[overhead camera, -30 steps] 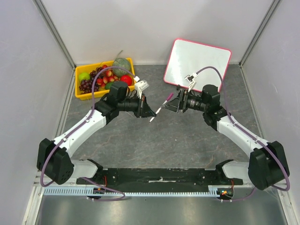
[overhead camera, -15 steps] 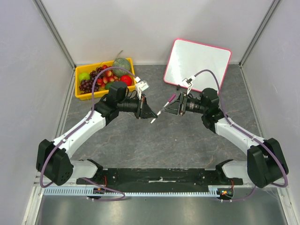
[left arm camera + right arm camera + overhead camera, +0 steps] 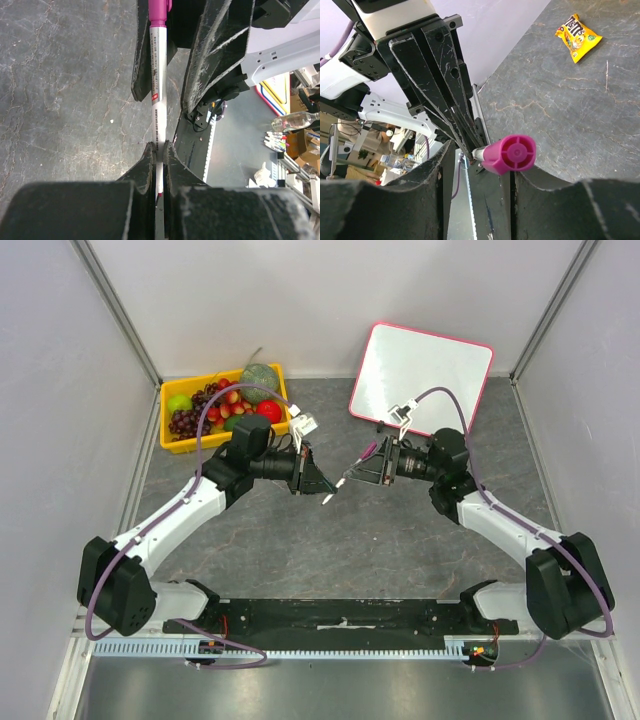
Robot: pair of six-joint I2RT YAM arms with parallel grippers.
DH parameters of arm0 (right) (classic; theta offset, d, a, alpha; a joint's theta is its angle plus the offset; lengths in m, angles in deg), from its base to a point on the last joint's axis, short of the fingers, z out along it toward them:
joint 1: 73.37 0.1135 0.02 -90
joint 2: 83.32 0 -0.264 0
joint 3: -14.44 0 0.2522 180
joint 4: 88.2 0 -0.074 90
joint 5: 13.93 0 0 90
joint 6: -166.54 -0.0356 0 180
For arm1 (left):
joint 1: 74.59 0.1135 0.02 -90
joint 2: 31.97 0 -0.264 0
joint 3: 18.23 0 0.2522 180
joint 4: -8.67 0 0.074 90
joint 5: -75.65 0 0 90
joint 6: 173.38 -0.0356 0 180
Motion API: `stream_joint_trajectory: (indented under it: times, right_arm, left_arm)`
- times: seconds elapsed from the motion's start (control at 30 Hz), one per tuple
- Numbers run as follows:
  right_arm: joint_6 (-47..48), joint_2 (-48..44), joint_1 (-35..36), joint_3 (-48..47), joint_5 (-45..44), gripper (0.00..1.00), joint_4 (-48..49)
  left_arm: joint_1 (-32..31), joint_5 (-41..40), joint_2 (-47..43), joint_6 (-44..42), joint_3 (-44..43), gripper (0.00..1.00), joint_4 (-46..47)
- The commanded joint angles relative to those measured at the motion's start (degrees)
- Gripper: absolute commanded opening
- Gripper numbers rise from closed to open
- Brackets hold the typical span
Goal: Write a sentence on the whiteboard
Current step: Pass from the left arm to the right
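The whiteboard lies at the back right, its white face blank; no sentence shows on it. My left gripper is shut on the white barrel of a marker and holds it above the table; the grip shows in the left wrist view. The marker's magenta cap points at my right gripper. In the right wrist view that gripper is open, with the cap between its fingers, close to the right-hand one and with a gap on the other side.
A yellow fruit tray stands at the back left with grapes, apples and a melon. A yellow candy bag lies on the grey table. Both arms meet over the table's middle.
The two grippers have drawn slightly closer together. The marker's cap end now sits between the right gripper's fingers. The left grip on the barrel is unchanged.
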Motion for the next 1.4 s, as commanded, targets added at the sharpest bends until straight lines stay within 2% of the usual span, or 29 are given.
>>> stream_joint_trajectory:
  times: [0.0,0.13,0.27,0.33,0.4,0.43,0.63,0.7,0.73,0.83,0.9,1.0,1.17,1.37]
  right_arm:
    - [-0.55,0.82,0.84,0.39,1.58,0.44,2.80]
    - [-0.46,1.17,1.45,0.65,2.46,0.42,2.80]
    - [-0.29,1.00,1.54,1.18,1.76,0.35,2.62]
    - [-0.46,1.00,1.54,1.00,1.67,0.24,2.62]
    - [-0.03,1.09,1.63,0.83,1.32,0.06,1.84]
    - [0.50,0.82,1.63,0.74,1.15,0.02,1.22]
    - [4.36,-0.76,1.71,-0.40,-1.31,0.00,-4.31]
    - [7.78,-1.99,1.54,-1.71,-3.41,0.00,-9.04]
    - [10.15,-2.69,1.54,-2.59,-4.29,0.00,-12.02]
    - [16.13,-5.32,1.45,-5.49,-5.53,0.00,-19.32]
    - [19.21,-7.69,1.54,-7.26,-6.06,0.00,-22.50]
    - [22.29,-10.42,1.45,-8.31,-5.98,0.00,-26.02]
    - [22.92,-15.43,1.45,-7.79,-2.99,0.00,-26.12]
    - [21.95,-19.47,1.54,-10.07,-0.97,0.00,-25.77]
  left_arm:
    - [0.22,2.91,-0.56,2.23,0.41,0.02,2.99]
    - [0.31,2.83,-0.56,2.40,0.58,0.02,3.08]
    - [0.31,3.00,-0.47,2.32,0.76,0.02,3.34]
    - [0.31,3.09,-0.30,2.31,0.85,0.02,3.34]
    - [0.40,3.09,-0.39,2.31,0.94,0.02,3.34]
    - [0.22,3.09,-0.39,2.23,1.02,0.02,3.34]
    - [0.31,1.69,-0.47,2.23,1.37,0.02,3.34]
    - [0.31,0.81,-0.39,2.31,1.64,0.13,3.69]
    - [0.22,0.46,-0.30,2.49,1.90,0.29,3.95]
    - [0.31,-2.26,-0.04,3.71,2.25,0.60,4.74]
    - [0.22,-3.24,0.58,5.21,2.69,0.70,6.58]
    - [0.31,-4.29,2.33,8.11,3.04,0.79,10.27]
    - [0.31,-6.48,6.81,11.71,1.64,0.86,15.90]
    - [-0.13,-10.88,14.02,13.65,-3.01,0.88,16.96]
